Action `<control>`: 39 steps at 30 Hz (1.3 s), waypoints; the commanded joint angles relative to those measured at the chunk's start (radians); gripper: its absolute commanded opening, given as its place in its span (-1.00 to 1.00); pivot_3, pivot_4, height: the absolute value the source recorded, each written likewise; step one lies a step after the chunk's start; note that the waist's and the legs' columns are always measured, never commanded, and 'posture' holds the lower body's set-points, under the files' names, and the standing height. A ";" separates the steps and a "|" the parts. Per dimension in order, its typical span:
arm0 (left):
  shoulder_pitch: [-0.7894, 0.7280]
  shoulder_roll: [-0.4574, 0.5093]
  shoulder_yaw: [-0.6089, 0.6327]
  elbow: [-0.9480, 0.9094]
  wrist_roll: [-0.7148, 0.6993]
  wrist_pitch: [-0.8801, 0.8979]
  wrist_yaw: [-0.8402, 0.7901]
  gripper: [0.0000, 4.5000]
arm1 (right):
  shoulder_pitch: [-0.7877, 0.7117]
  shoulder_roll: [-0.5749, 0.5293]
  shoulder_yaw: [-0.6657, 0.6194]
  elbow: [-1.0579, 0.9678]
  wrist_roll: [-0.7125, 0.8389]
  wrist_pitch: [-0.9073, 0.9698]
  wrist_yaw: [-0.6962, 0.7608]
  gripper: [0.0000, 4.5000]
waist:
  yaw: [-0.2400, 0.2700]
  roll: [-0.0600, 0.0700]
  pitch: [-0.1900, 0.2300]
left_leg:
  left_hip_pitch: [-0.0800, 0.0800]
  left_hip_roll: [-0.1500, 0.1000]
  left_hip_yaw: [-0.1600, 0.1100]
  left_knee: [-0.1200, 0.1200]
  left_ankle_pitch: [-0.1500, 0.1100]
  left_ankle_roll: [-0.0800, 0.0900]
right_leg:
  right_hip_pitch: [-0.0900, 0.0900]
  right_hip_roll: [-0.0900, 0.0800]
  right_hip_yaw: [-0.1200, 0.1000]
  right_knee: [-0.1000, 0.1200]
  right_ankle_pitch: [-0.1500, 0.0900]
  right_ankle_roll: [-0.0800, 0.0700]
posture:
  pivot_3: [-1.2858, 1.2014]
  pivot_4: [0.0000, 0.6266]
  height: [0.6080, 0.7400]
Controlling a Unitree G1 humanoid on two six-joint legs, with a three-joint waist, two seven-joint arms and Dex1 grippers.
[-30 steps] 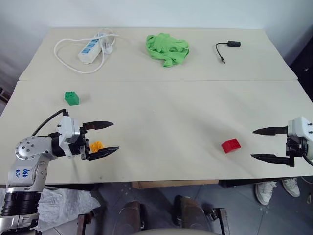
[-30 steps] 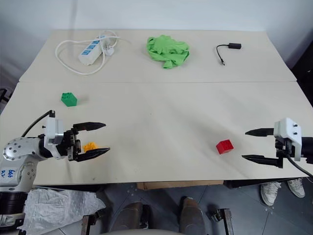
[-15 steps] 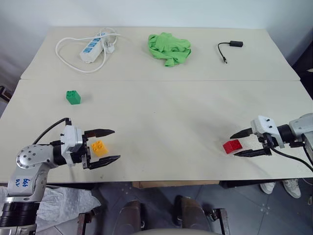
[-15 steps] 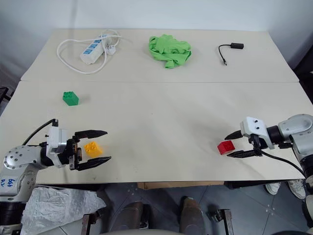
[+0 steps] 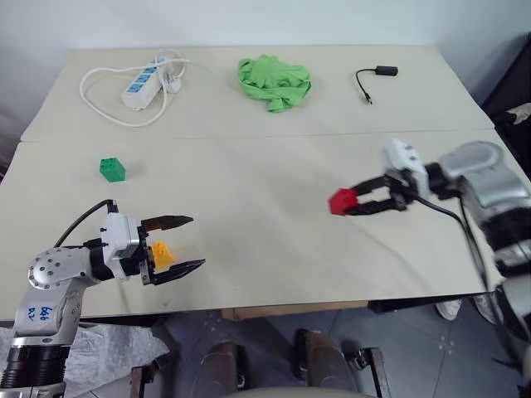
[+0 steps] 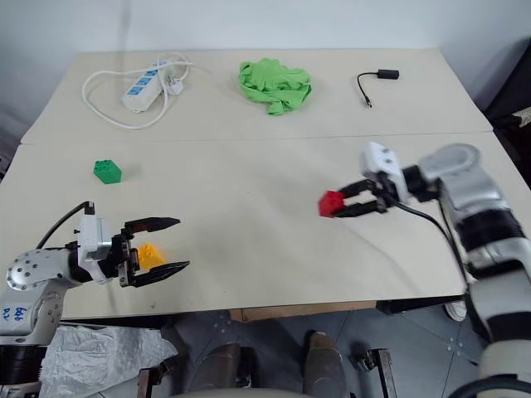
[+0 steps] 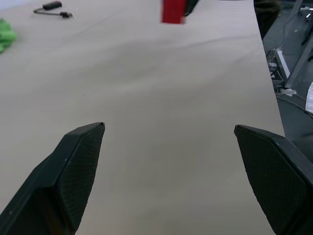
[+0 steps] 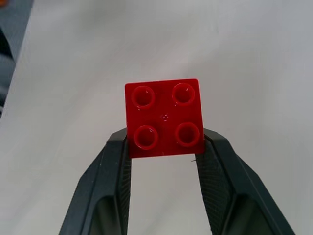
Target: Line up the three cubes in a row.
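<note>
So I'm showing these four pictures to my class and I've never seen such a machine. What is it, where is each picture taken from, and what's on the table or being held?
It is a two-armed robot. Two pictures look down from cameras in its head; the other two come from cameras on its wrists.

The right gripper is shut on a red cube, a studded toy brick, shown close up from its wrist. The left gripper is open around an orange-yellow cube. A green cube sits alone on the table.

At the back lie a white power strip, a green cloth and a black cable.
</note>
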 commanded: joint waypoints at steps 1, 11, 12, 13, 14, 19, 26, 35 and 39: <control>-0.010 -0.007 -0.009 0.014 0.004 -0.019 -0.018 1.00 | -0.062 0.093 -0.012 0.131 -0.124 -0.074 -0.002 -0.34 | 0.001 0.000 0.000 | -0.001 -0.001 0.000 0.000 0.000 0.000 | 0.000 -0.001 -0.001 0.001 0.000 0.000 | 0.03 -0.52 1.00; -0.017 -0.033 0.062 -0.052 -0.093 0.032 0.009 1.00 | -0.143 0.202 -0.067 0.431 -0.310 -0.224 0.031 -0.34 | -0.008 0.000 0.000 | -0.004 -0.004 0.000 -0.001 0.000 0.001 | -0.001 -0.001 -0.013 -0.001 0.000 -0.001 | 0.03 -0.52 1.00; -0.010 -0.034 0.065 -0.059 -0.095 0.034 0.013 1.00 | -0.144 0.208 -0.079 0.444 -0.317 -0.237 0.035 -0.34 | -0.010 0.000 0.000 | -0.003 -0.004 0.000 -0.001 0.000 0.001 | -0.001 -0.001 -0.014 -0.001 -0.001 -0.001 | 0.03 -0.52 1.00; -0.007 -0.036 0.066 -0.063 -0.095 0.036 0.016 1.00 | -0.146 0.213 -0.090 0.455 -0.322 -0.248 0.038 -0.34 | -0.013 0.000 0.000 | -0.002 -0.003 0.000 -0.001 0.000 0.000 | -0.001 -0.001 -0.014 0.000 -0.001 -0.001 | 0.03 -0.52 1.00; 0.002 -0.042 0.072 -0.072 -0.101 0.039 0.026 1.00 | -0.145 0.215 -0.096 0.470 -0.336 -0.275 0.032 -0.34 | -0.015 0.000 0.000 | -0.001 -0.003 0.000 -0.002 0.000 0.000 | -0.001 -0.001 -0.013 0.000 -0.001 -0.001 | 0.03 -0.52 1.00; 0.039 -0.056 0.100 -0.100 -0.116 0.047 0.060 1.00 | -0.154 0.218 -0.138 0.499 -0.365 -0.350 0.049 0.50 | -0.021 0.000 0.000 | -0.001 0.000 0.001 -0.001 0.000 0.000 | -0.001 -0.001 -0.013 0.000 -0.001 -0.001 | 0.03 -0.52 1.00; 0.120 -0.077 0.276 -0.017 -0.102 0.019 0.186 1.00 | -0.033 0.085 -0.198 0.271 -0.057 -0.378 0.093 0.97 | -0.020 0.001 0.000 | -0.001 0.000 0.000 -0.001 0.000 0.000 | -0.001 -0.001 -0.013 0.001 -0.001 -0.001 | 0.03 -0.52 1.00; 0.383 -0.152 0.523 0.080 -0.119 -0.034 0.262 1.00 | 0.353 -0.047 -0.407 -0.068 0.226 -0.182 0.074 0.97 | -0.002 0.000 0.000 | 0.001 0.001 0.001 -0.002 -0.001 0.000 | 0.001 -0.002 -0.014 -0.001 -0.001 -0.001 | 0.03 -0.52 1.00; 0.443 -0.184 0.498 0.013 -0.111 -0.037 0.257 1.00 | 0.486 -0.025 -0.477 -0.202 0.208 -0.106 -0.074 0.97 | 0.005 0.000 0.001 | 0.001 0.001 0.001 -0.001 -0.001 0.000 | 0.001 -0.003 -0.013 -0.001 -0.001 -0.001 | 0.03 -0.52 1.00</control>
